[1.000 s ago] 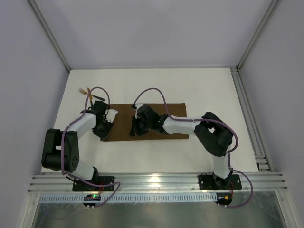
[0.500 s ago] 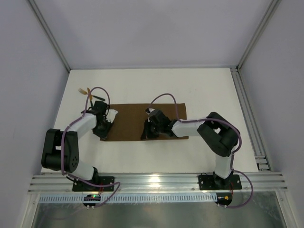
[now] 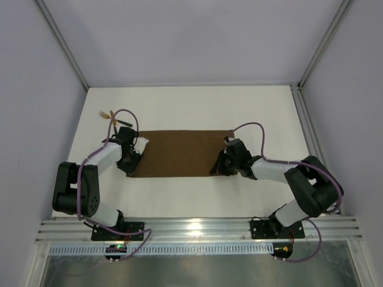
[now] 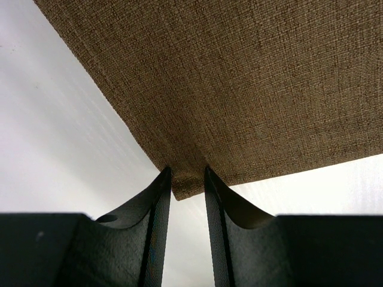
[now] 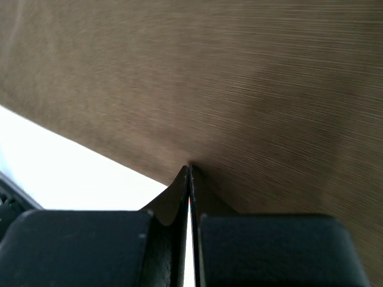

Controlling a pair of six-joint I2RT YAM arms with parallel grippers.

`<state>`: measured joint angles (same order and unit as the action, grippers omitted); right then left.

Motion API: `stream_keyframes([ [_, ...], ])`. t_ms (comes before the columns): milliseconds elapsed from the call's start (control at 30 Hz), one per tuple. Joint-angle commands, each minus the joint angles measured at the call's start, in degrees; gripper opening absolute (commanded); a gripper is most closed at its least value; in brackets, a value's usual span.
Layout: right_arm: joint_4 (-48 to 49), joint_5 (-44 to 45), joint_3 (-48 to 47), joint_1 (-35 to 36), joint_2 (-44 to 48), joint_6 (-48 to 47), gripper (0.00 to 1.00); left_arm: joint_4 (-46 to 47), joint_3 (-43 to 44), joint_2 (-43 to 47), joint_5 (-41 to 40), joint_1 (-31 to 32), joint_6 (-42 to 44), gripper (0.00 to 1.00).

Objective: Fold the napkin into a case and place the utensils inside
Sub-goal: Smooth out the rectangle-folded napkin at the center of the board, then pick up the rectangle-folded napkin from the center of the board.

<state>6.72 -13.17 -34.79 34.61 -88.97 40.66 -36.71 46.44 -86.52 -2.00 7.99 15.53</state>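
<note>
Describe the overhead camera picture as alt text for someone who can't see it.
Seen from above, a dark-brown napkin lies flat as a wide rectangle on a white table. The left gripper is at its near-left corner, and the right gripper is at its near edge on the right. Two gold-headed utensils lie off the cloth, past its far-left corner.

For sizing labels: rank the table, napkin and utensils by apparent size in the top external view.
Largest to smallest:
1. table
2. napkin
3. utensils, tiny beside the cloth
</note>
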Motion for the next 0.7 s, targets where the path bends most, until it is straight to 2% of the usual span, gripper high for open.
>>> stream_keyframes([
  [0, -4.16, 2.36, 3.14, -3.66, 5.2, -2.16, 0.03, 3.66, -1.7, -2.25, -2.75, -0.34, 0.91, 0.31],
  [200, -10.58, 4.29, 8.93, -10.96, 13.72, -5.06, 0.03, 3.66, -1.35, -2.51, -2.75, -0.34, 0.82, 0.31],
  [500, -17.0, 4.29, 8.87, -20.11, 21.99, -8.32, 0.03, 3.31, -0.82, -1.37, -1.87, -0.34, 0.73, 0.32],
  [567, -20.07, 4.73, 7.28, -20.37, 23.31, -9.72, 0.04, 3.05, -0.64, -0.32, -0.82, -0.34, 0.91, 0.32],
  [667, -22.89, 5.34, 5.26, -20.37, 25.67, -10.17, 0.13, 2.35, -0.38, 1.61, 0.41, -0.34, 0.99, 0.32],
])
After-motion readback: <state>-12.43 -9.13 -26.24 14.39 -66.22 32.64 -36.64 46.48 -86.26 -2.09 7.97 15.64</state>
